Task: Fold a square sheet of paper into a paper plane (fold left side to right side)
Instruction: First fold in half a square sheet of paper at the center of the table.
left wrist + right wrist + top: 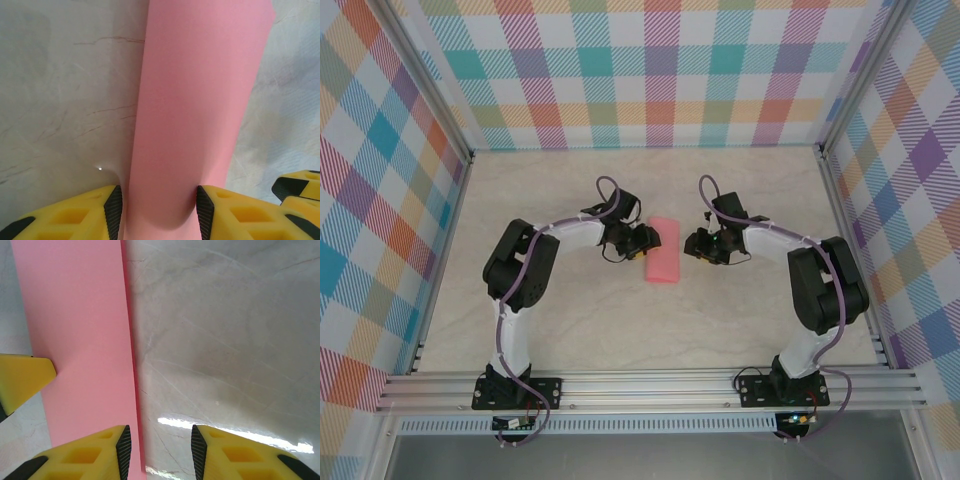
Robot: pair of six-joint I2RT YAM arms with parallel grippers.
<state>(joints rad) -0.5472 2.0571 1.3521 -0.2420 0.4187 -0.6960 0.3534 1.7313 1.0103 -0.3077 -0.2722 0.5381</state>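
Note:
The square sheet of paper lies folded into a narrow pink strip on the table between the two arms. My left gripper sits at the strip's left side. In the left wrist view the paper runs up between the yellow fingers and bulges, and the left gripper is part open over it, a pad at each side. My right gripper hovers at the strip's right side. In the right wrist view it is open, one finger over the paper's right edge, with bare table between the pads.
The marble-look table is bounded by plaid walls and an aluminium rail at the near edge. The right gripper's fingers show at the lower right of the left wrist view, close to the paper. A left gripper finger shows beside the paper.

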